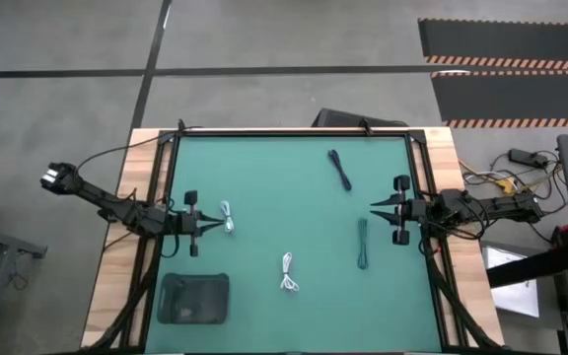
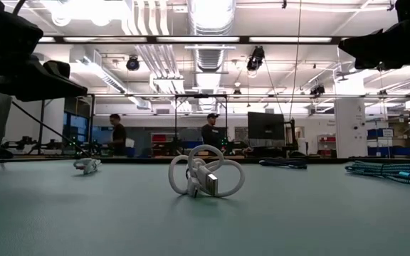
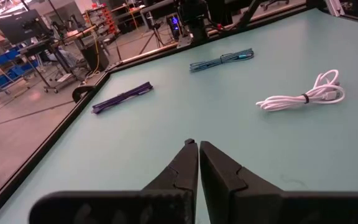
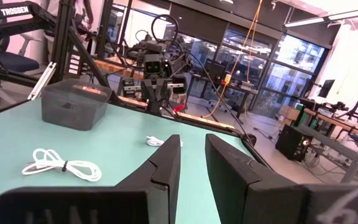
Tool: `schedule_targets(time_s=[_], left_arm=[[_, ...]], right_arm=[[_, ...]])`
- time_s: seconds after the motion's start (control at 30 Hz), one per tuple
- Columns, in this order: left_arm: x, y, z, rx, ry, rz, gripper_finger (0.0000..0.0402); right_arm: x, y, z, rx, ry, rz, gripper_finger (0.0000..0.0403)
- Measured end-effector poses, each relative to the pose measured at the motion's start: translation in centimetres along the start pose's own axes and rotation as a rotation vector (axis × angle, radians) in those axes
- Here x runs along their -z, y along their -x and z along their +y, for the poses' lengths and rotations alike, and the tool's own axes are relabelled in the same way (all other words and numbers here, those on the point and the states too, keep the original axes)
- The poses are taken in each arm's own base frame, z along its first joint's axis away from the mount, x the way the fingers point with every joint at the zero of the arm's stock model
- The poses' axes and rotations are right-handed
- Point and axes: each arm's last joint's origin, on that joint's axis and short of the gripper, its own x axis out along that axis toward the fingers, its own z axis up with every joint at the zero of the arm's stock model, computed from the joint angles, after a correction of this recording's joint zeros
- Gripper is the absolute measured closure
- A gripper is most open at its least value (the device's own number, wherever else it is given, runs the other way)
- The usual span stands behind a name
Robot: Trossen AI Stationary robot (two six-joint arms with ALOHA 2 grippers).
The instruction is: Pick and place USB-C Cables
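Four bundled cables lie flat on the green mat. One white coil point(image 1: 228, 217) lies just past my left gripper point(image 1: 212, 225). The other white coil point(image 1: 289, 272) point(image 2: 205, 175) point(image 3: 303, 97) is near the table's middle. A black bundle point(image 1: 340, 170) point(image 3: 123, 98) lies toward the far edge. A dark teal bundle point(image 1: 363, 243) point(image 3: 222, 59) lies in front of my right gripper point(image 1: 375, 208). My left gripper point(image 3: 198, 145) is shut and hovers above the mat. My right gripper point(image 4: 192, 140) stands open a little, also holding nothing.
A grey box point(image 1: 193, 298) point(image 4: 73, 102) stands near the table's near left corner. The mat has a black frame point(image 1: 294, 131) on wooden boards. People stand in the room far behind the table point(image 2: 211, 131). The mat between the cables lies bare.
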Motion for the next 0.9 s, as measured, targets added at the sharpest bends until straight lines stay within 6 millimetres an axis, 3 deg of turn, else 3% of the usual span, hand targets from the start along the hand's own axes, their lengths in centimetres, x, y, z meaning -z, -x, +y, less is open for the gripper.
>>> schedule_targets(time_s=[0.23, 0.33, 0.63, 0.9], left_arm=[[0.01, 0.0, 0.0, 0.0, 0.0, 0.0, 0.0402], [-0.03, 0.0, 0.01, -0.001, 0.002, -0.003, 0.0402], [-0.02, 0.0, 0.01, -0.001, 0.001, -0.002, 0.0402], [-0.09, 0.0, 0.03, -0.002, 0.018, -0.008, 0.0402]], right_arm=[[0.06, 0.03, -0.42, 0.139, 0.122, 0.046, 0.0337], [0.03, 0.03, -0.45, 0.147, 0.093, 0.042, 0.0337], [-0.15, 0.04, -0.5, 0.153, -0.12, 0.007, 0.0337], [-0.16, 0.04, -0.51, 0.153, -0.531, -0.026, 0.0337]])
